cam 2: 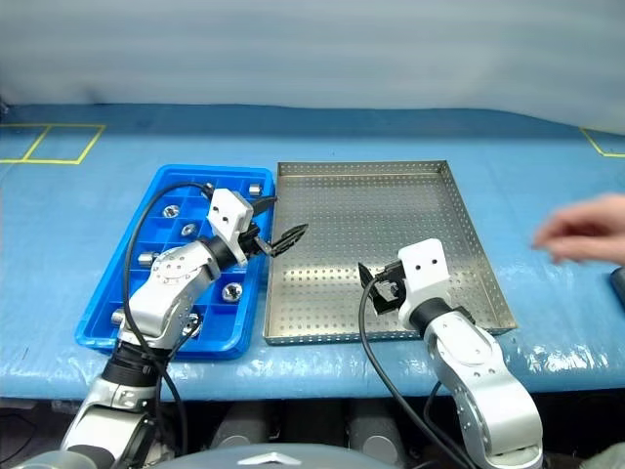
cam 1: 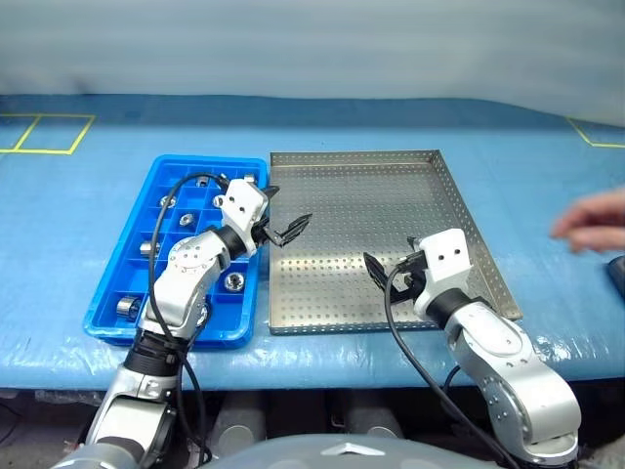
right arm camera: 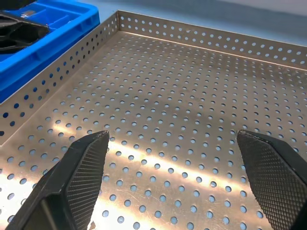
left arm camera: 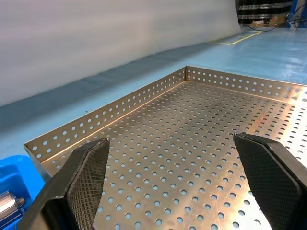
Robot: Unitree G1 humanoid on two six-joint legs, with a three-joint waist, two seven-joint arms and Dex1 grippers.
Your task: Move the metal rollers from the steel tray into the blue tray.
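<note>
Both hands, left and right, gape wide with ribbed black fingers over the perforated steel tray. Shiny rollers sit in the gridded blue tray beside it.

We see the blue tray lying just left of the steel tray, their long sides adjacent. The rollers sit in the blue tray's compartments. A person's hand hovers well to the right of the steel tray.
</note>
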